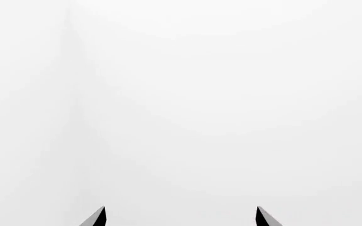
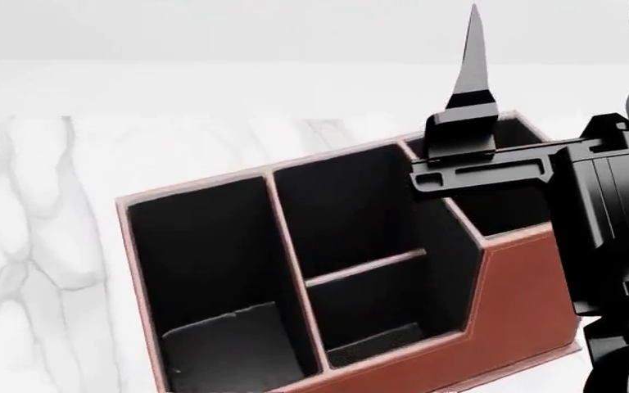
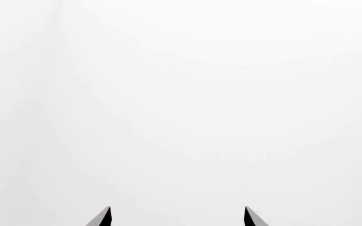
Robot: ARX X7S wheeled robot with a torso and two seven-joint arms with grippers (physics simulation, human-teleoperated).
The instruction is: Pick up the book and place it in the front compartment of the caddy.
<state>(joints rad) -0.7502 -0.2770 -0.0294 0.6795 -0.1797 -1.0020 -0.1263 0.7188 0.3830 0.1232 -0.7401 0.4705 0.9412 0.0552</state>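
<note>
a reddish-brown leather-look caddy [image 2: 517, 299] with pale stitched rims and matte black lining is seen close up in the head view, set on a white marble-veined table [image 2: 30, 246]. its long undivided cell [image 2: 210, 270] lies toward 9 o'clock, with a dark flat slab resting low on its floor at 7 o'clock; whether that slab is the book cannot be told. beside it, a pair of squarish cells is parted by a low thin reddish bar [image 2: 364, 268]; the front compartment [image 2: 380, 315] is the nearer one, at about 6 o'clock, and another dark flat shape is seen on its floor. the tall-walled corner cell [image 2: 506, 205] stands toward 2 o'clock. no black hardback with a white page block can be clearly made out in any view.

the right gripper [image 2: 473, 49] is held above the tall corner, with one slim, pointed grey finger aimed toward 12 o'clock from a blocky black mount. in the right wrist view two dark wedge-shaped fingertips [image 3: 102, 217] are shown spread well apart with nothing between them, against plain white. the left gripper [image 1: 181, 217] is shown likewise in its wrist view: two pointed tips parted wide, nothing held, blank white beyond. a black fragment is seen at the head view's 9 o'clock edge.
</note>
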